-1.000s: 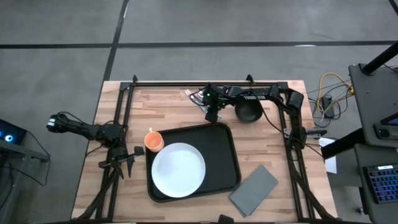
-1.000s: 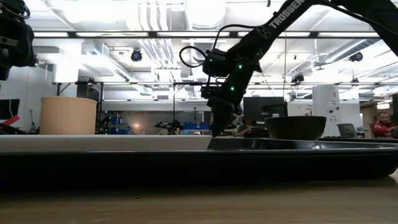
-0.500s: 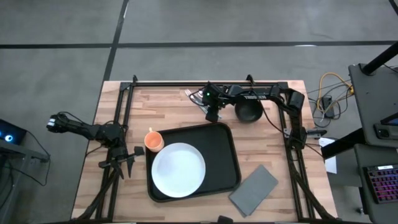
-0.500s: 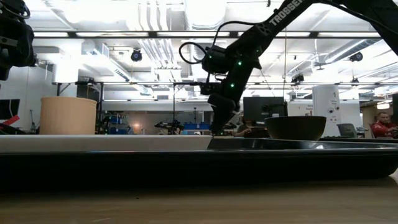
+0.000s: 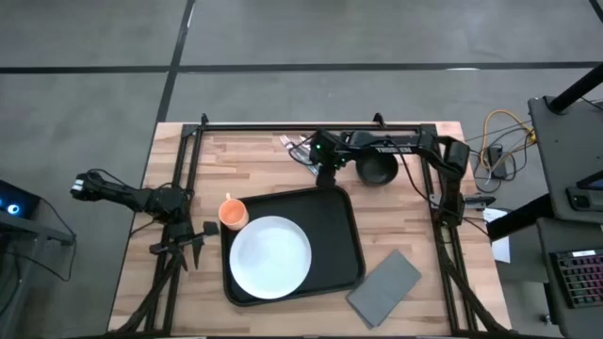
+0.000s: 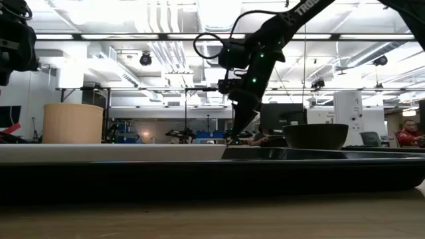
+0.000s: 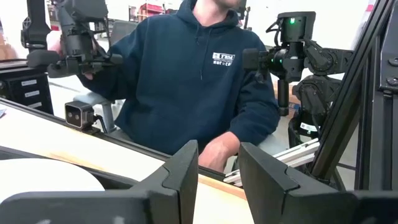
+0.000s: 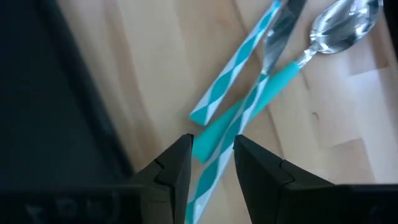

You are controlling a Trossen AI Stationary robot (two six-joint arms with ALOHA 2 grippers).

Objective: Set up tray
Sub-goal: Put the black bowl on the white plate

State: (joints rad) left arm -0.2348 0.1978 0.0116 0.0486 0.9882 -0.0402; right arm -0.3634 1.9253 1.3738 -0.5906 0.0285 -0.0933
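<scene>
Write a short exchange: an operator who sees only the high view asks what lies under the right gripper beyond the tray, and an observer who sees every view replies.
Operator: What is under the right gripper, past the tray and its far edge?
Observer: The right wrist view shows a spoon with a plain teal handle on the table, beside a teal-and-white striped handle.
Operator: Is anyone close by?
Observer: Yes. The left wrist view shows a person in a dark blue hoodie seated just beyond the table's edge.
</scene>
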